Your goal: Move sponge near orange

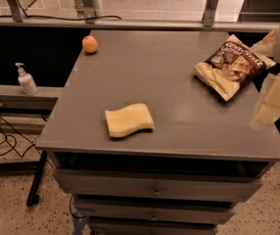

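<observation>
Sponge (129, 120): lies flat on the table (164, 77), near edge, a little left of centre. Pale yellow foam slab with wavy sides. Nothing touches it.

Orange (90, 44): far left corner of the table, close to the left edge. Well apart from the sponge, along a diagonal running far and left.

Gripper (274, 99): at the right edge of the view, beside the table's right side, well apart from the sponge. It carries nothing. It is spread wide open, though only pale blocky shapes show.

Other items: a crinkled snack bag (233, 65) on the far right of the table, just beside the gripper. A white pump bottle (26, 80) stands on a lower ledge off to the left.

Handling, as a judgement: the foam is probably very light and soft. It should compress under a pinch and is not fragile. It sits low, so a top-down grasp across the narrower waist, where the edges curve in, looks best. Close well past first contact, since the foam gives.

Risk: the orange is round and may roll off the far corner if nudged, so set the sponge down just short of it.
</observation>
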`<state>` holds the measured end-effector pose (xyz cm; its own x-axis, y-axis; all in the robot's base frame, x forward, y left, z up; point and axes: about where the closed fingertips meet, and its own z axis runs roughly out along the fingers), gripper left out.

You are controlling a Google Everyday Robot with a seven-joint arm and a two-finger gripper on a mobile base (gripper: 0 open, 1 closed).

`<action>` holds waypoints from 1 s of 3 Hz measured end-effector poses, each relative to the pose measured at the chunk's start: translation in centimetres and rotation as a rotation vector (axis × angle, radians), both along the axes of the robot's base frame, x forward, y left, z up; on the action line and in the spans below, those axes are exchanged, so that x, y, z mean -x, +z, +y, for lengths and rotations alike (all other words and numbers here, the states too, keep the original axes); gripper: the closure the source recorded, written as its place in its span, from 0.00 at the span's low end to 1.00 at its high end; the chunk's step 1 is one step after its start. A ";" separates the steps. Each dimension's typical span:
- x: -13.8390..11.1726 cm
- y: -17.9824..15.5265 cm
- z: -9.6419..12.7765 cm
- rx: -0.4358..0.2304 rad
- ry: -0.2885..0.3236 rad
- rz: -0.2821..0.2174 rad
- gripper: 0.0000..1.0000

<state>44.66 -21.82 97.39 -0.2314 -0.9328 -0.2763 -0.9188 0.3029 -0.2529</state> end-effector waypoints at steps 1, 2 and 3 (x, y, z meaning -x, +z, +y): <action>-2.0 -2.5 1.1 -0.153 0.008 -0.039 0.00; -4.7 -5.6 4.7 -0.317 0.048 -0.075 0.00; -6.7 -8.3 8.5 -0.439 0.095 -0.087 0.00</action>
<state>51.39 -13.34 89.08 -0.1092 -0.7390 -0.6648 -0.9286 0.3145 -0.1971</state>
